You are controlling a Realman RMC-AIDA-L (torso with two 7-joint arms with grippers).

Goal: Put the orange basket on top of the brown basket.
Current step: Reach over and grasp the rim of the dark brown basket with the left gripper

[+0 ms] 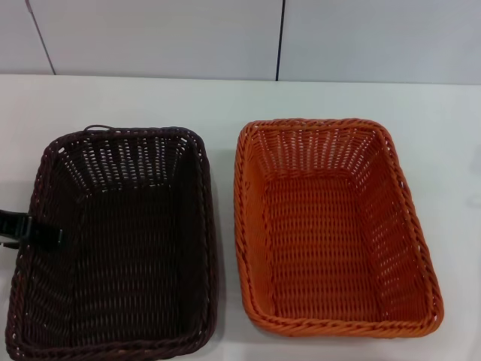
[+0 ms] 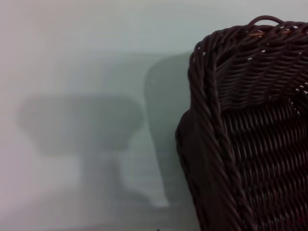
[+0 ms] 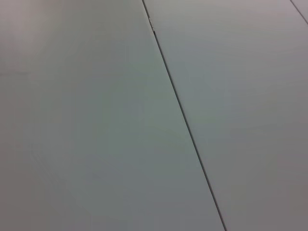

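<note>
The bright orange rectangular woven basket (image 1: 334, 226) is seen on the white surface (image 1: 225, 98), just beside the dark brown rectangular woven basket (image 1: 116, 241). The left claw (image 1: 30, 232) is placed at the brown basket's left rim; opening cannot be told.

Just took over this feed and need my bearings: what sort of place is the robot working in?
Likely a lab or test bench: a plain white table against bare white wall panels, holding only the brown basket and orange basket.
</note>
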